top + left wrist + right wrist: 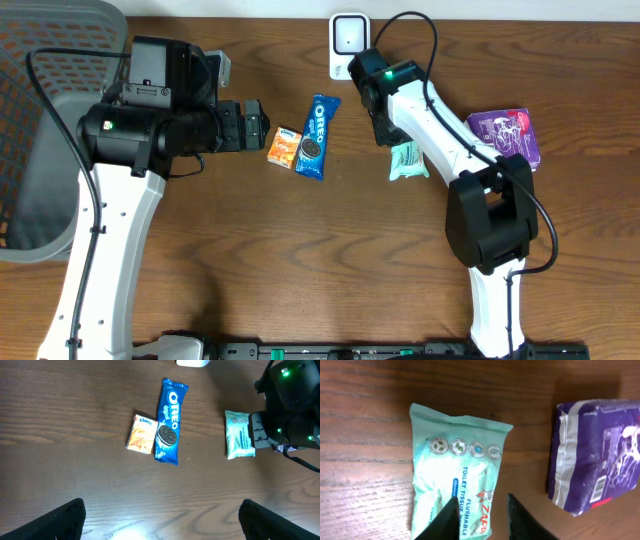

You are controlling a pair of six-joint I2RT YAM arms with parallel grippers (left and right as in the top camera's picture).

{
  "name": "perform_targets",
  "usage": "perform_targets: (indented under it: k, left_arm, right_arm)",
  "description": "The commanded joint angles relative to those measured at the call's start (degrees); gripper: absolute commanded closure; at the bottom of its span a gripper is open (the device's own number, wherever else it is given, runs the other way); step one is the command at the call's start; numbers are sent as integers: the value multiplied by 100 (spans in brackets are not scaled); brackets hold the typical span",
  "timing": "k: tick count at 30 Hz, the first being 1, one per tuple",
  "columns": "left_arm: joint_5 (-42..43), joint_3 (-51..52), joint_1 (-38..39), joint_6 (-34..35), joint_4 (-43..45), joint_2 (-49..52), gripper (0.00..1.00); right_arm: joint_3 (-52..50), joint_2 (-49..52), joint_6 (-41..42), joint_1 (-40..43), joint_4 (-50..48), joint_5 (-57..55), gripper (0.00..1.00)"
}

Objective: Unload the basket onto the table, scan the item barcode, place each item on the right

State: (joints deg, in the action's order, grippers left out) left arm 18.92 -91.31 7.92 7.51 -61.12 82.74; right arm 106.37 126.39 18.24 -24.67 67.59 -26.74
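Note:
A mint green flushable tissue pack (455, 465) lies flat on the wooden table, also seen from overhead (410, 162). My right gripper (482, 500) hovers over its lower right corner, jaws a little apart, one finger (445, 520) over the pack and the other over bare wood; nothing is gripped. From overhead the right gripper (388, 135) sits just above the pack. A white scanner (348, 42) stands at the table's far edge. My left gripper (161, 510) is wide open over bare table, left of the snacks (260, 125).
A blue Oreo pack (316, 136) and a small orange Kleenex pack (284, 147) lie mid-table. A purple pouch (507, 135) rests at the right, close to the tissue pack (600, 455). A grey mesh basket (40, 160) stands at the left edge.

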Motion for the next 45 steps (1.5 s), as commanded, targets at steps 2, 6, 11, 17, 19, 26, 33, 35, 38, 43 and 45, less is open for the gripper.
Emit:
perform_targets:
  k: [2,6,11,17,19,26,33,35,38,43,45]
  left_arm:
    - [-52,11,-15,9,-11,11,2]
    - [-52,11,-15,9,-9,11,2]
    - [-52,11,-15,9,-11,11,2]
    - [-52,11,-15,9,-11,11,2]
    - [-52,11,-15,9,-9,11,2]
    - [-52,11,-15,9,-9,11,2]
    - [-52,11,-15,9,-9,11,2]
    - [-52,11,-15,9,-9,11,2]
    - [-52,11,-15,9,-9,11,2]
    - [-52,11,-13,9,-9,11,2]
    - [-52,11,-15,9,-9,11,2]
  right_arm:
    - [33,-4,-72,15,13,498,71]
    - [-162,9,-17,-142,-232,988,55]
    - [-719,17,190,-179,-721,516,50]
    - [-1659,17,188,-162,-1648,264,45]
    - [-1923,17,190,-146,-1873,17,40]
    - [-2415,28,190,26,-2225,31,56]
    - [-2669,28,188,306,-2345,48,39]
    - [-2673,28,188,409,-2356,210,39]
    - [-2712,28,186,516,-2461,514,40]
    - [-3003,28,120,654,-2828,1110,76]
    - [-3064,28,96,763,-2870,1565,99]
